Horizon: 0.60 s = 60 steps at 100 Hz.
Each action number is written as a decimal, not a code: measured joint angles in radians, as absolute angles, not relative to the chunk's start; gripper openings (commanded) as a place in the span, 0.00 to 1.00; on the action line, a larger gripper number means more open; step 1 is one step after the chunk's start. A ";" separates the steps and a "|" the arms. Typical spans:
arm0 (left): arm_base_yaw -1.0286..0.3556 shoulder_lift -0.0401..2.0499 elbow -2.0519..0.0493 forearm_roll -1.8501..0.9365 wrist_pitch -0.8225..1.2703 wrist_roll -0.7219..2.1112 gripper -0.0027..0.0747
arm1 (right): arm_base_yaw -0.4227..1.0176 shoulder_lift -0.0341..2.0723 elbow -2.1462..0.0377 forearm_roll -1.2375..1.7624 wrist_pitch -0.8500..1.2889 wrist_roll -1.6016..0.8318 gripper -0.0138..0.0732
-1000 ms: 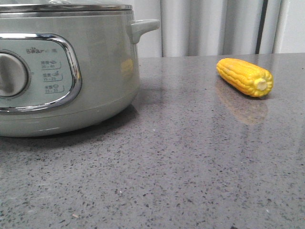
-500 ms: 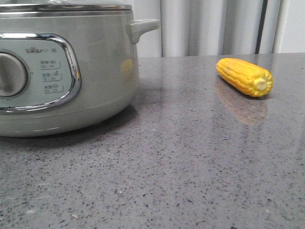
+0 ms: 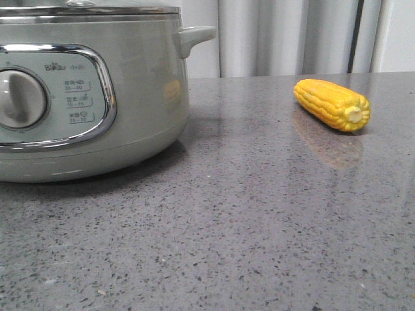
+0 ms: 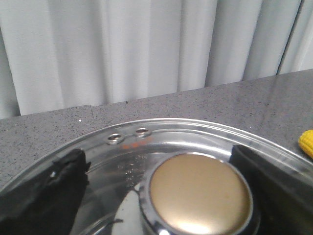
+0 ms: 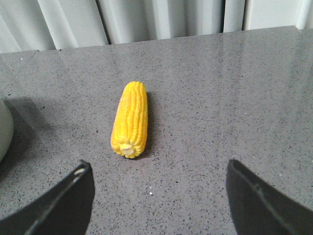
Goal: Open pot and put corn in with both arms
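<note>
The pale grey-green pot (image 3: 142,91) stands at the left with its glass lid (image 3: 91,9) on. In the left wrist view my left gripper (image 4: 156,154) is open just above the lid (image 4: 161,139), one black finger (image 4: 44,193) on each side of the gold lid knob (image 4: 199,193). The far finger (image 4: 274,178) sits close against the knob. The yellow corn (image 3: 332,103) lies on the table at the right. My right gripper (image 5: 157,166) is open above the table, just short of the corn's (image 5: 130,119) pale cut end.
Grey speckled stone table (image 3: 246,220). Pale curtain (image 3: 285,35) behind the table's far edge. The pot's side handle (image 3: 194,37) juts toward the corn. The pot's edge (image 5: 4,129) shows in the right wrist view, and the corn's tip (image 4: 307,143) in the left wrist view.
In the front view the pot's panel and knob have shifted slightly to the right, as if the pot turned a little. The corn has not moved.
</note>
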<state>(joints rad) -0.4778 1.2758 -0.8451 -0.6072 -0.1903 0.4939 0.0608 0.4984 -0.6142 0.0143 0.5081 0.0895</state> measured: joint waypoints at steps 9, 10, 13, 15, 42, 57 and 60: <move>-0.480 1.278 -0.852 -0.601 -0.190 0.494 0.45 | 0.061 0.498 -0.614 0.014 0.509 0.089 0.72; -0.482 1.278 -0.851 -0.601 -0.190 0.494 0.44 | 0.061 0.498 -0.614 0.014 0.509 0.089 0.72; -0.482 1.278 -0.852 -0.598 -0.188 0.494 0.38 | 0.061 0.498 -0.614 0.014 0.509 0.088 0.72; -0.484 1.278 -0.852 -0.597 -0.188 0.494 0.36 | 0.061 0.498 -0.614 0.014 0.510 0.088 0.72; -0.484 1.276 -0.856 -0.600 -0.189 0.494 0.23 | 0.061 0.498 -0.614 0.014 0.521 0.088 0.72; -0.482 1.267 -0.889 -0.600 -0.114 0.501 0.23 | 0.061 0.498 -0.614 0.014 0.521 0.088 0.72; -0.480 1.263 -0.900 -0.600 -0.091 0.501 0.23 | 0.061 0.498 -0.614 0.014 0.521 0.088 0.72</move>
